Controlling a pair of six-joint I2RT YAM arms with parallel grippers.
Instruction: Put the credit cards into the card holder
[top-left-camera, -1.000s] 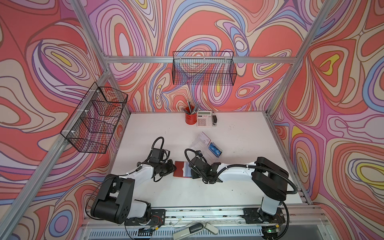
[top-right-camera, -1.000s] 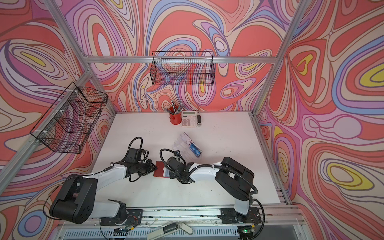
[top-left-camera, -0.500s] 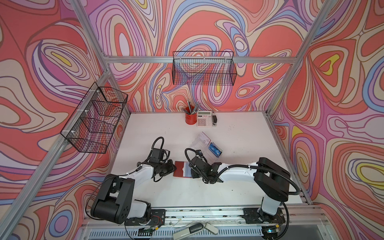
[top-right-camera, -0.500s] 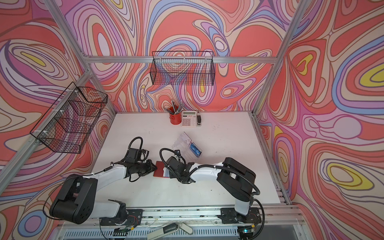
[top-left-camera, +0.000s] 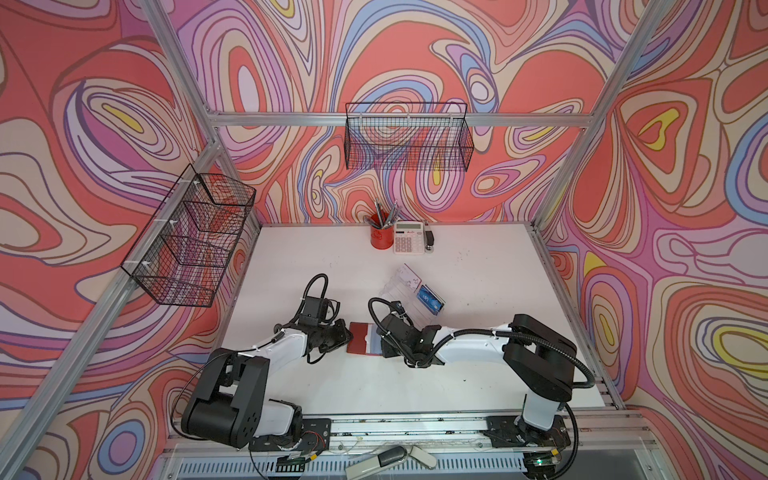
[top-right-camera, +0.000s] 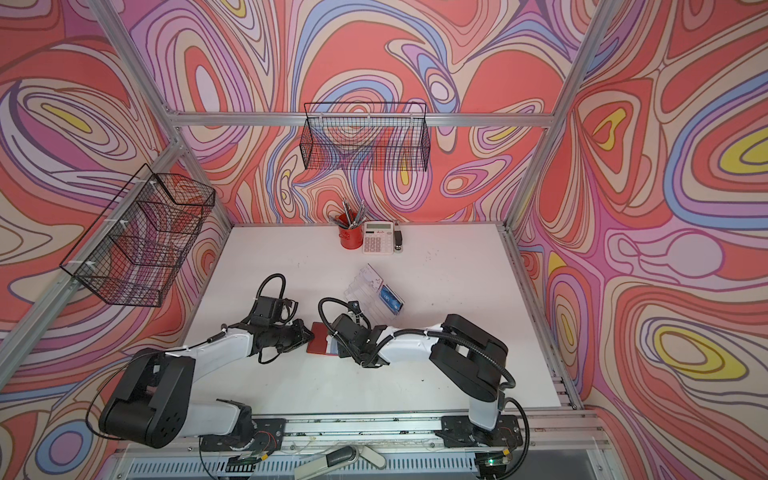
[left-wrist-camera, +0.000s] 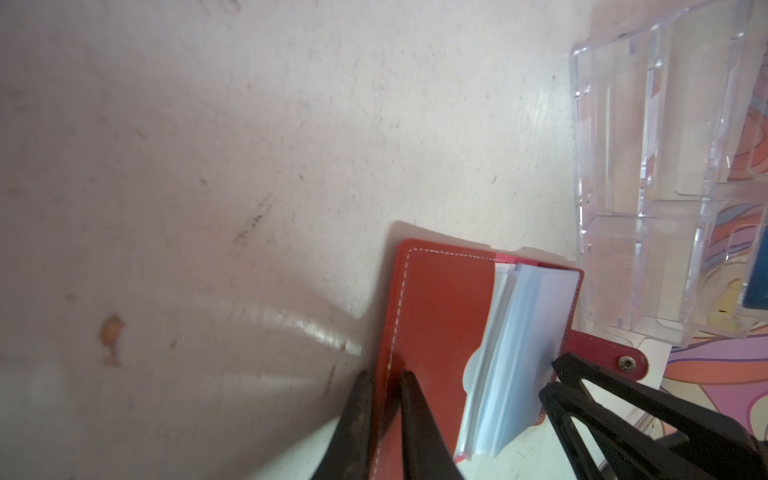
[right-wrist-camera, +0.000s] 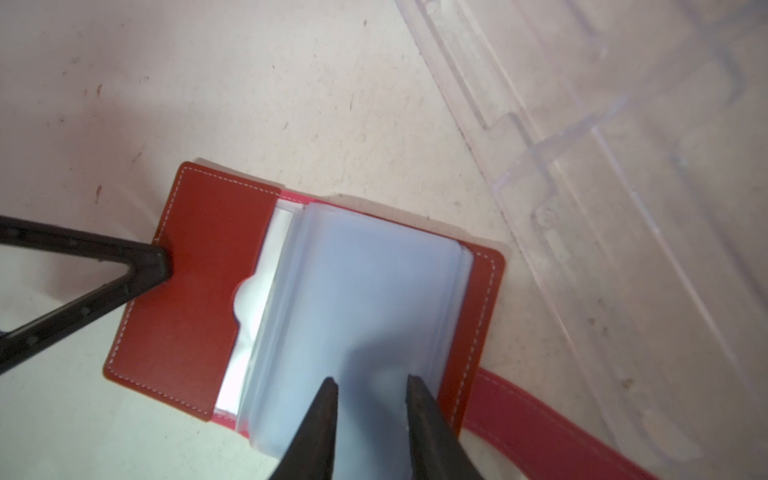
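Hardly anything had moved over the last second: both your arms and the wallet (top-left-camera: 360, 337) sat just where they had been, low at the front middle of the table (top-left-camera: 478, 257).

On the left, your left gripper (left-wrist-camera: 386, 376) had its fingers (left-wrist-camera: 415, 419) nearly together. They pinched the stitched outer edge of the wallet's red cover, one finger on each side of it. The wallet lay open and flat, with that cover flap on the left and a stack of frosted sleeves (right-wrist-camera: 365, 299) fanned over its right half. Its strap (right-wrist-camera: 540, 419) trailed off toward the rack.

Coming in from the right, your right gripper (right-wrist-camera: 372, 384) hung over the edge of the sleeves that faced it. Its fingers stood a narrow gap apart with nothing between them. The tips were at the top sleeve, but you could not tell for sure whether they pressed on it.

Further right and toward the back, the clear rack (top-left-camera: 399, 291) stood just beside the wallet. The blue card (top-left-camera: 429, 297) sat in the rack's right-hand pocket.
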